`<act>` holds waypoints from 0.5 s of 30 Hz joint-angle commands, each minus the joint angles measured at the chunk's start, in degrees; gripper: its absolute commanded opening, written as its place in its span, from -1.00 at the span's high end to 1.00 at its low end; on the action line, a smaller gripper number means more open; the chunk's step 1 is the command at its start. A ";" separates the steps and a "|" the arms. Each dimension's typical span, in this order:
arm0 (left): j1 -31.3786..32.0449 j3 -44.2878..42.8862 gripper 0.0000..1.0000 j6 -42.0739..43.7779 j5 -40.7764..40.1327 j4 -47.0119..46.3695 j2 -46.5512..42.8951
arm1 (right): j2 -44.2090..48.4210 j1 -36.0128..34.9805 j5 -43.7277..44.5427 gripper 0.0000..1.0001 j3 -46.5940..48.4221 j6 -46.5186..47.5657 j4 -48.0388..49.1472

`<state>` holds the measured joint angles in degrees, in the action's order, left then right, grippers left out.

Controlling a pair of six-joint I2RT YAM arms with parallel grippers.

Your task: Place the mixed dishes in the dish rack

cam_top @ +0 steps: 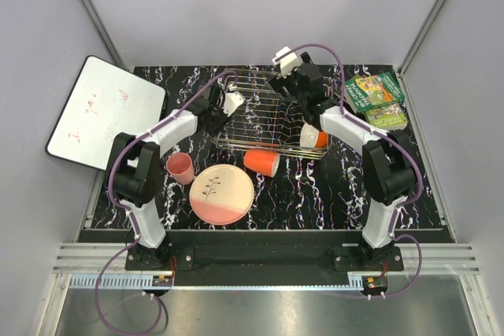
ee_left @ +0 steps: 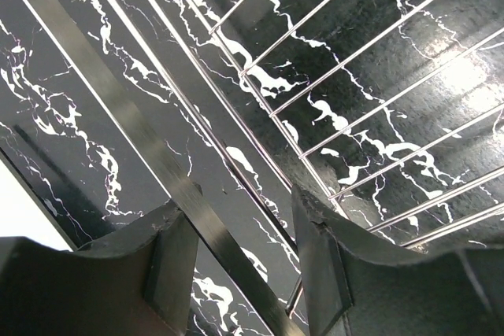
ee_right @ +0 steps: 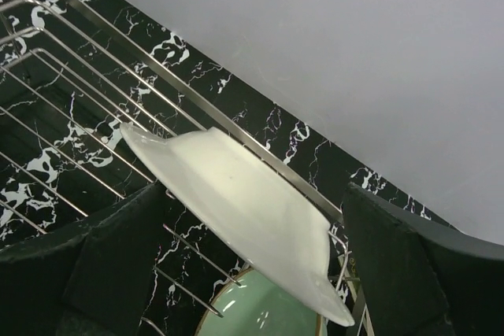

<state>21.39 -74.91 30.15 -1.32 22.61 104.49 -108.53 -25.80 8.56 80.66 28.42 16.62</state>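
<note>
a black table point(cam_top: 315, 194) veined with white, like polished marble, is carrying everything. a flat whiteboard point(cam_top: 102, 112) is overhanging its left edge. near the front left, a small pink cup point(cam_top: 180, 168) is standing upright, mouth up. just right of it a round pink plate point(cam_top: 222, 193), matte with a dark sprig drawn on it, is lying flat. both are waiting outside the rack.

the left gripper point(ee_left: 244, 194) is reaching to the left end of the dish rack point(cam_top: 256, 112), a rectangular basket of thin, shiny chrome wires sitting toward the back of the table, near its middle. its fingers are standing partly apart on either side of a flat steel bar of the rack, and i cannot tell whether they are pinching it.

an orange mug point(cam_top: 261, 162) is lying on its side just in front of the rack, also unloaded. an orange-and-white bowl point(cam_top: 313, 138) is sitting at the rack's near right corner, seemingly inside.

at the rack's far right, the right gripper point(ee_right: 252, 190) is hovering with its fingers spread wide, gripping nothing. between them a smooth white plate point(ee_right: 236, 202) is leaning tilted on the wires, above a glossy pale green bowl point(ee_right: 260, 312) in the rack. green-covered books point(cam_top: 376, 92) are lying at the back right corner.

roughly half the dishes are appearing loaded; the cup, pink plate and mug are looking like what is left.
</note>
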 commanded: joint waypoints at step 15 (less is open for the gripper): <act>-2.40 -12.62 -0.76 -2.90 1.59 11.75 0.54 | 29.50 -2.32 -2.31 -0.99 -7.80 -29.73 -20.30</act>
<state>19.62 -82.04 29.47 -0.25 32.51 105.80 -84.55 -27.49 7.60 75.11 10.17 4.36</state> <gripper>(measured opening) 0.775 0.994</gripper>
